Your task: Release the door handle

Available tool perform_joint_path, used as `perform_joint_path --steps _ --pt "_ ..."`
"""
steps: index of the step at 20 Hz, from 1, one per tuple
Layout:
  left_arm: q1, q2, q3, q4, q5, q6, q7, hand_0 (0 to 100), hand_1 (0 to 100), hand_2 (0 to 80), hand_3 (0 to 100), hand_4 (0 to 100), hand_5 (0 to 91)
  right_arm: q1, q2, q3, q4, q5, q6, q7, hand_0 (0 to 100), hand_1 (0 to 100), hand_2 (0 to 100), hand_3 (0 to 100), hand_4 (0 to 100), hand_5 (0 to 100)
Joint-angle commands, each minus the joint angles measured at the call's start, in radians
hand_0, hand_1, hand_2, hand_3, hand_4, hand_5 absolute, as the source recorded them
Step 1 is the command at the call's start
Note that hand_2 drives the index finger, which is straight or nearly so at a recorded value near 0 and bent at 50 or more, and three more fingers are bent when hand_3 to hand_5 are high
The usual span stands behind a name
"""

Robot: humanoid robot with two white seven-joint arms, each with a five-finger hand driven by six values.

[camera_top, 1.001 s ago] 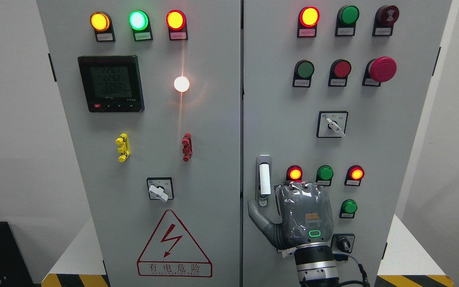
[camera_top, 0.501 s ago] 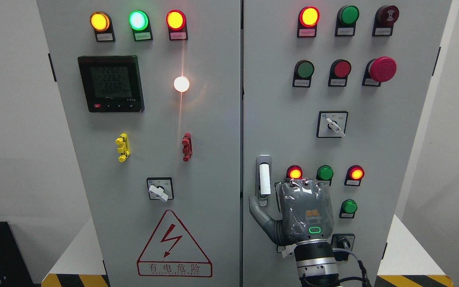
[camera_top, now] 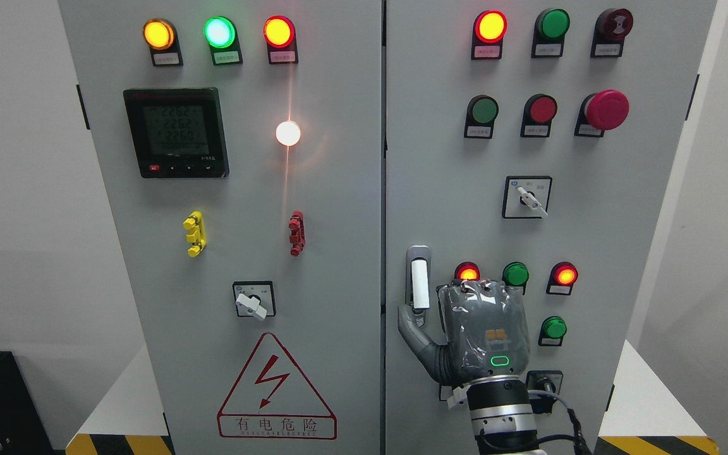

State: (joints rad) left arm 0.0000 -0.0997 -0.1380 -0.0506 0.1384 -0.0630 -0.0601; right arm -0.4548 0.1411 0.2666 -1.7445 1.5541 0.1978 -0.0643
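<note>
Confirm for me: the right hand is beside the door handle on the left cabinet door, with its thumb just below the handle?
Not quite. In the head view the right hand is on the right cabinet door, not the left one. The rest holds: it sits beside the door handle, with its thumb reaching toward the handle's lower end.

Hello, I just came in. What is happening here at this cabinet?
A humanoid robot's right hand, grey with a green light on its back, is at the white door handle on the right door of the grey electrical cabinet. The thumb sits just below the handle; the fingers are beside it, not visibly wrapped around it. The left arm is out of view.
</note>
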Motion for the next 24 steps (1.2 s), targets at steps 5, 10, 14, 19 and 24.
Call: perform_joint_path --steps 5,10,14,19,24 --pt "0.02 0.0 0.0 0.0 0.0 0.0 0.0 12 56 0.0 0 0 0.0 -0.002 0.0 -0.006 0.003 0.0 0.002 -0.002 39 23 100 100 100 100" --pt "0.02 0.0 0.0 0.0 0.0 0.0 0.0 12 56 0.0 0 0 0.0 -0.001 0.002 -0.007 0.002 -0.002 0.002 -0.002 40 24 100 100 100 100" --pt "0.02 0.0 0.0 0.0 0.001 0.0 0.0 12 56 0.0 0 0 0.0 -0.001 0.002 -0.007 0.002 -0.002 0.002 -0.002 43 23 100 100 100 100" --pt "0.02 0.0 0.001 0.0 0.0 0.0 0.0 12 56 0.0 0 0 0.0 0.001 0.002 -0.009 0.0 -0.002 0.0 -0.002 45 23 100 100 100 100" --pt "0.02 0.0 0.0 0.0 0.0 0.0 0.0 12 56 0.0 0 0 0.0 0.001 0.002 -0.013 0.0 -0.002 0.002 -0.002 46 23 100 100 100 100"
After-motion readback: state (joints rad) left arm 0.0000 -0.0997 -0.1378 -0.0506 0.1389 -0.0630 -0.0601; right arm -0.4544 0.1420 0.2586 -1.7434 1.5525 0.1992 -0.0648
